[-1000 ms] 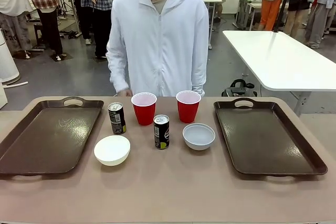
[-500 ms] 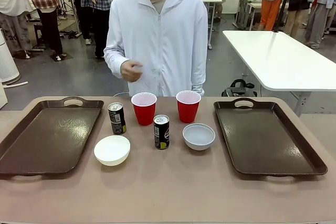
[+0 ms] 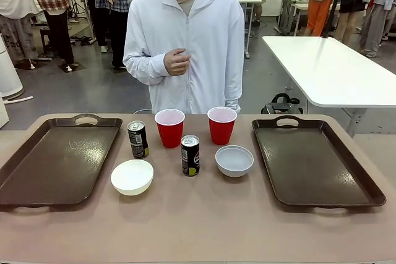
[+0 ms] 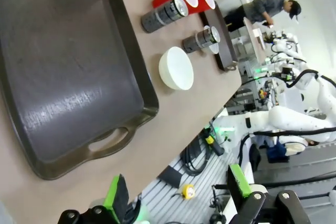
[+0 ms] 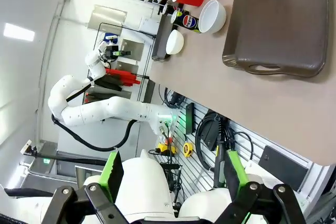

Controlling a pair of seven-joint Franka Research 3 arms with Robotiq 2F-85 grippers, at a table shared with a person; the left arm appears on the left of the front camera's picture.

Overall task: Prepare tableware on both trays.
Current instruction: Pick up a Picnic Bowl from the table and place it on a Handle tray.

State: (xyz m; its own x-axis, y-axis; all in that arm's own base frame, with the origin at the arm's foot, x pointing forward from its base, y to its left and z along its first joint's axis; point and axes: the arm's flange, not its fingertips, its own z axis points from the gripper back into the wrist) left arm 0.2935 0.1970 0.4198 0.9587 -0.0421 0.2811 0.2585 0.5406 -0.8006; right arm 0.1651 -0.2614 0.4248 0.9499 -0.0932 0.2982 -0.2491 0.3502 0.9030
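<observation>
The left wrist view crops the left gripper (image 4: 178,195) at the bottom edge, but its green-padded fingers stand wide apart with nothing between them, just off the near edge of the table (image 4: 189,116) by the loop handle of the left tray (image 4: 63,77). The right gripper (image 5: 173,174) is likewise spread and empty, off the table edge near the right tray (image 5: 283,19). On the tabletop between the trays, well apart from both grippers, stand two red cups (image 3: 169,128) (image 3: 221,125), two black cans (image 3: 137,139) (image 3: 190,155), the white bowl (image 3: 132,176) and the grey-blue bowl (image 3: 234,160). The person's hand (image 3: 176,62) is curled at the chest, and the other hand is hidden behind the cups.
</observation>
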